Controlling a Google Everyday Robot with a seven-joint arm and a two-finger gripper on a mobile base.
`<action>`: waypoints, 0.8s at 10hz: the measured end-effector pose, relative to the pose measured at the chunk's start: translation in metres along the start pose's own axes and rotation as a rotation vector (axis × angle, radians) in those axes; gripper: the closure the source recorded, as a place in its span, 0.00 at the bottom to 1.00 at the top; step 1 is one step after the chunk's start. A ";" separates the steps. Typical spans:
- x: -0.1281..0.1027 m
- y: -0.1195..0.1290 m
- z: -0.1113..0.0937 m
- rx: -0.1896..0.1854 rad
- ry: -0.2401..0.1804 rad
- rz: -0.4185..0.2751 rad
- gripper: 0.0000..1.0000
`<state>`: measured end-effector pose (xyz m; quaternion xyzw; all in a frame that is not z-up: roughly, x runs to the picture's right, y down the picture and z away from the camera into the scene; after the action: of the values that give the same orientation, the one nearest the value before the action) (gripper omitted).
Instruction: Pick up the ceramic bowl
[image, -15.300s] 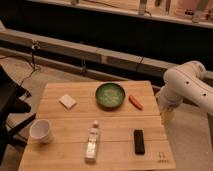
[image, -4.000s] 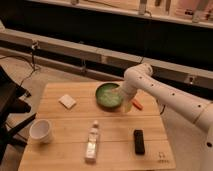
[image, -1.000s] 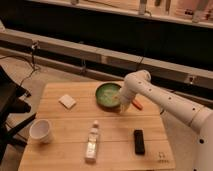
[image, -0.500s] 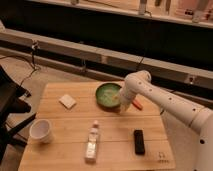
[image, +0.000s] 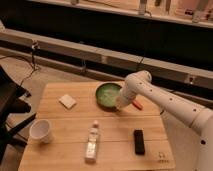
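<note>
- The reaching and gripping step is judged to be in hand: the gripper is set at the right rim of the ceramic bowl, which sits on the bench just left of the jaws.
- The jaws are nearly shut at the rim.
- A firm hold on the rim, then a straight lift, is judged to be called for next.
- An orange object lies just right of the jaws.
- On the wooden bench, nearer the camera, a bottle, a black remote and a white cup are seen; a low ledge runs behind.
</note>
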<state>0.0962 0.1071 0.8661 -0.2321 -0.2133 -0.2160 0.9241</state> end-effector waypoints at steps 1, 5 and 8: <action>-0.003 -0.001 -0.002 0.007 0.007 -0.011 0.78; -0.017 -0.010 -0.030 0.046 0.030 -0.080 0.37; -0.010 -0.015 -0.029 0.052 0.037 -0.079 0.20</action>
<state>0.0891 0.0832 0.8428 -0.1955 -0.2109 -0.2509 0.9243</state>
